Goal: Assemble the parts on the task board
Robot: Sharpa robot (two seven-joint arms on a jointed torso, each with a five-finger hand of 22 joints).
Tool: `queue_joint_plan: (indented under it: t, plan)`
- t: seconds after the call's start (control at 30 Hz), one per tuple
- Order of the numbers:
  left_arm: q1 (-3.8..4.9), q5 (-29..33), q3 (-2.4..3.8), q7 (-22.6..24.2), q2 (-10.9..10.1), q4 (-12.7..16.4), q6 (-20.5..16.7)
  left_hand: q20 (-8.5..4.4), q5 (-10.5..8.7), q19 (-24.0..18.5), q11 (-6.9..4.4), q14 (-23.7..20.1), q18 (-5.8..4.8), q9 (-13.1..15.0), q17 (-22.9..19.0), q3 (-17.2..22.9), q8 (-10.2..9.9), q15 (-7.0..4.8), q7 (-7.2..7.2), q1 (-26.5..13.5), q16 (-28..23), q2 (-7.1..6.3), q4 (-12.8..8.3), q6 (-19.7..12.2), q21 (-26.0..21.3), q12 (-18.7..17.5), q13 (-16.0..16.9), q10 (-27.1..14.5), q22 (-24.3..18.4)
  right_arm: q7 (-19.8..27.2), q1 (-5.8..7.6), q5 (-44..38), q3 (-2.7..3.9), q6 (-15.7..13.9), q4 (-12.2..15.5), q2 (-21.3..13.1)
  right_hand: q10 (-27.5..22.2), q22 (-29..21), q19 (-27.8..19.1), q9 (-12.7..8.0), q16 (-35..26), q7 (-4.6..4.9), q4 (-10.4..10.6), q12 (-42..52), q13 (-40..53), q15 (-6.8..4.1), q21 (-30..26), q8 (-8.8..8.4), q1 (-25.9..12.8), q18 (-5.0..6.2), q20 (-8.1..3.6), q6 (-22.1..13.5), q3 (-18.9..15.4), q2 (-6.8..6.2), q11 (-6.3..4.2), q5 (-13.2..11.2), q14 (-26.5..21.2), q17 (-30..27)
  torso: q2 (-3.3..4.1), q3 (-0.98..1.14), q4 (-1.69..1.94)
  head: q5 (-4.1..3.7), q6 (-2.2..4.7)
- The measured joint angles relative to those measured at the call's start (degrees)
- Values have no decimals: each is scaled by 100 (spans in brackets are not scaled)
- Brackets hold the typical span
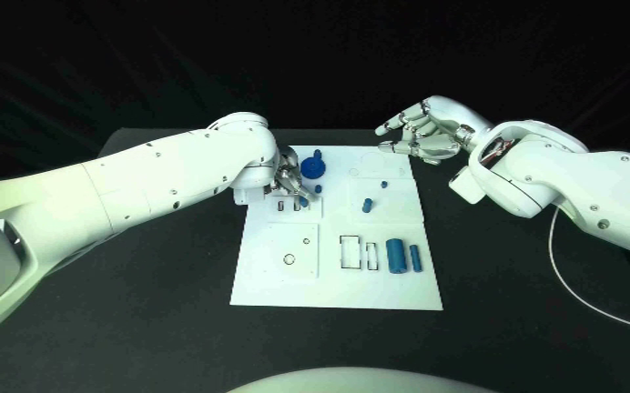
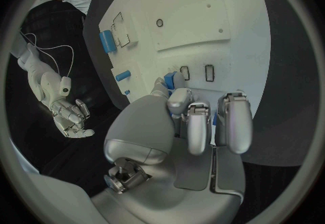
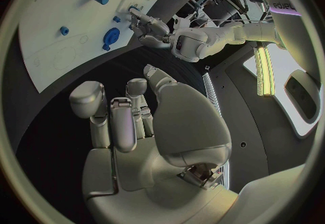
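We see the left robot hand (image 1: 282,182) closing on a small blue part (image 2: 173,79) over the white task board (image 1: 394,293)
We see the right robot hand (image 1: 422,135) hanging over the black table (image 1: 145,320) by the board's far right corner, fingers bent but apart, holding nothing. A round blue part (image 1: 314,167) and two blue tubes (image 1: 404,256) sit on the board

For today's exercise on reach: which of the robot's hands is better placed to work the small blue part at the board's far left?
Left. The left hand is already at that blue part on the task board; the right hand hovers off the board's far corner, holding nothing.
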Motion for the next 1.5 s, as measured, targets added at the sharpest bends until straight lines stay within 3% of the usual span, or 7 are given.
queue_joint_plan:
  t: [0.13,0.2,0.27,0.4,0.57,0.87,1.5]
  plan:
    - [7,40,1,8,-14,14,-15,-21,210,-20,13,0,0,7,0,328,-97,0,23,304,0,-95,287,-103,0,-116,-68,-70,0,0,-1,0,-1,17,-9,6,0,0,0,0,0,0,0,0,0,0,0,0,0,0,0,0,0,0,0,0,0,0,1,2,-1,4,-8]
    - [1,67,-7,9,-41,40,-20,-21,260,-21,51,0,0,84,0,840,-122,0,43,237,0,-401,755,-101,0,-160,-98,-68,0,0,-2,0,-3,27,-13,10,0,0,0,0,0,0,0,0,0,0,0,0,0,0,0,0,0,0,0,0,0,0,1,2,-1,5,-10]
    - [-14,107,-17,9,-88,88,-28,-9,271,-9,49,0,0,198,0,1940,-122,0,87,-163,0,-873,661,-57,0,-160,-91,-44,0,0,-3,0,-5,36,-20,14,0,0,0,0,0,0,0,0,0,0,0,0,0,0,0,0,0,0,0,0,0,0,1,2,-1,5,-14]
    - [-18,177,-19,9,-205,203,-61,-9,248,-9,63,0,1,367,-1,2910,-55,0,95,-572,0,-1296,510,-46,0,-160,-91,-17,0,-1,-7,0,-11,52,-30,16,0,-5,0,0,0,0,1,0,0,0,0,0,0,0,0,0,33,0,0,24,0,0,1,3,3,-1,-28]
    - [-18,209,-18,9,-339,308,-125,-9,219,-9,34,0,1,476,-1,3258,-21,1,97,-804,0,-1415,425,-45,0,-160,-74,13,0,-3,-9,0,-16,73,-40,20,0,-5,0,0,0,0,1,0,0,0,0,0,0,0,0,0,33,0,0,24,0,0,1,3,13,5,-36]
    - [-42,39,-26,12,-451,379,-220,-9,204,-9,34,0,0,512,-1,3358,-21,1,105,-888,0,-1425,358,-37,0,-160,-70,13,-1,-6,-21,4,-22,113,-58,23,0,-21,0,0,-32,-1,1,0,0,0,0,0,0,0,0,0,33,0,1,23,0,0,3,3,13,37,-58]
    - [-116,-322,-47,49,-385,400,-318,-9,198,-9,54,0,0,538,-2,3421,5,1,116,-950,0,-1487,328,-43,0,-160,-48,33,4,0,-41,5,-25,174,-72,40,1,-21,0,0,-32,-1,1,0,0,0,0,0,0,0,0,-1,33,0,1,23,0,3,8,1,-2,56,-88]
